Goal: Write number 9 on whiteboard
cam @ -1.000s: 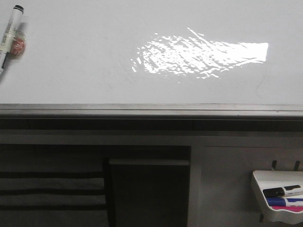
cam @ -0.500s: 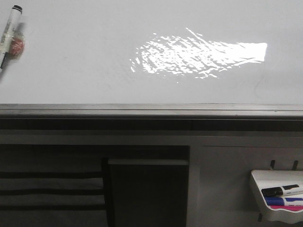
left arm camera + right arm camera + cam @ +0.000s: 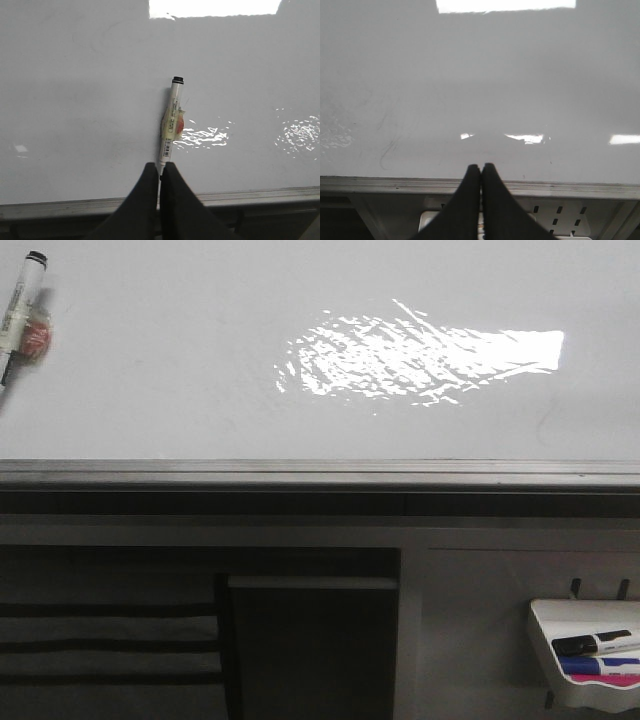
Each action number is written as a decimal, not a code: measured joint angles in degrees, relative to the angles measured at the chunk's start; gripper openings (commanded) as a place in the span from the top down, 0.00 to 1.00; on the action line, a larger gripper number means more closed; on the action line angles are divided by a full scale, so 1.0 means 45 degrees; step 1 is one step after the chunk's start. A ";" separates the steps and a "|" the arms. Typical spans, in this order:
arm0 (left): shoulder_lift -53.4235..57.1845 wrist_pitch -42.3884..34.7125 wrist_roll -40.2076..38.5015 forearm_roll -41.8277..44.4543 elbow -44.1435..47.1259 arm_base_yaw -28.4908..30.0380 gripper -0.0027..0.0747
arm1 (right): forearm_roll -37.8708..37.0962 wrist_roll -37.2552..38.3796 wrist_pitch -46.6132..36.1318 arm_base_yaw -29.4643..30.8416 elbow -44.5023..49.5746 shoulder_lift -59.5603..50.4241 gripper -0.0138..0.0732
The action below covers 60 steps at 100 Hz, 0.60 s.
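The whiteboard (image 3: 200, 380) fills the upper front view, glossy grey-white with a glare patch (image 3: 420, 350). A white marker (image 3: 18, 310) with a black cap end and a taped orange tag lies against the board at the far left. In the left wrist view my left gripper (image 3: 160, 170) is shut and empty by the marker's (image 3: 171, 120) near end, over the whiteboard (image 3: 75, 100). My right gripper (image 3: 481, 167) is shut and empty at the board's (image 3: 520, 75) near edge. No clear number 9 shows; only faint thin strokes (image 3: 385, 152) mark the board.
A silver edge strip (image 3: 300, 472) runs along the board's near side. A small white tray (image 3: 590, 695) with several markers (image 3: 597, 643) hangs at the lower right. Dark panels and a shelf front (image 3: 310, 640) lie below the board.
The marker has stayed in place at the far left of the board over the last second. It has held still for the last half second.
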<state>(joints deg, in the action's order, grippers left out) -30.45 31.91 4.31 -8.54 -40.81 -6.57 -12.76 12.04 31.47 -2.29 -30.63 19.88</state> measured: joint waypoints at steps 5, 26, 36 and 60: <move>0.0000 0.0000 0.0000 0.0000 0.0000 0.0000 0.99 | 0.0000 0.0000 0.0000 0.0000 0.0000 0.0000 0.92; -0.0023 0.0062 0.0000 0.0292 0.0000 0.0000 0.99 | 0.0000 0.0000 0.0046 0.0000 0.0000 0.0008 0.91; -0.0070 0.0083 0.0000 0.0719 0.0000 0.0000 0.93 | 0.0000 0.0000 0.0160 0.0000 0.0000 0.0008 0.78; -0.0255 0.0090 0.0021 0.1799 0.0047 0.0000 0.27 | -0.0056 0.0000 0.0719 0.0000 0.0000 0.0160 0.19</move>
<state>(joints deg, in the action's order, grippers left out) -31.60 32.32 4.41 -0.44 -40.60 -6.57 -13.01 12.04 34.70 -2.29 -30.63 20.60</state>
